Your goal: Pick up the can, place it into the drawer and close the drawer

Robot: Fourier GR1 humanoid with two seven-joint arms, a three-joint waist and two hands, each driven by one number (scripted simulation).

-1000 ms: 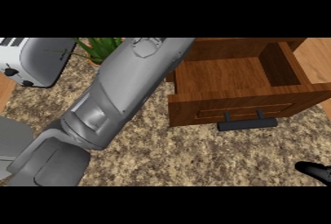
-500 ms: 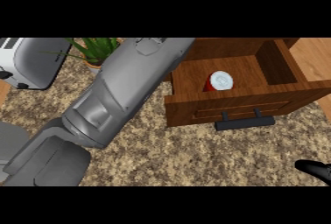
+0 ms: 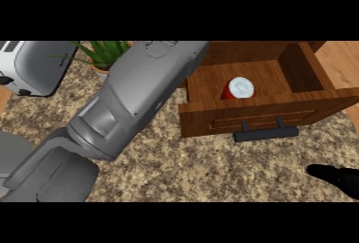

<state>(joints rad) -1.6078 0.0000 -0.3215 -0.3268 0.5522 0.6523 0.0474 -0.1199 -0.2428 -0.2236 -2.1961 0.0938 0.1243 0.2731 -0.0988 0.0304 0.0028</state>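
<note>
1. Speckled brown stone table [image 3: 210, 166]; toaster [image 3: 32, 66] and potted plant [image 3: 105, 52] at far left.
2. Left forearm [image 3: 133, 99] crosses diagonally; left hand hidden.
3. Open wooden drawer [image 3: 259, 116] holds red can [image 3: 238, 88], silver top, upright.
4. Right hand [image 3: 340, 176] at lower right edge; grasp indeterminable.

Wood drawer [image 3: 259, 112]; speckled stone counter [image 3: 210, 171]; metal toaster [image 3: 38, 66].

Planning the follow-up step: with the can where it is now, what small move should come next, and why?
Probably bring a hand to the dark handle to push the drawer shut. The red can already stands inside the open drawer, nothing gripping it. The right hand, low at the right edge, looks nearest.
</note>
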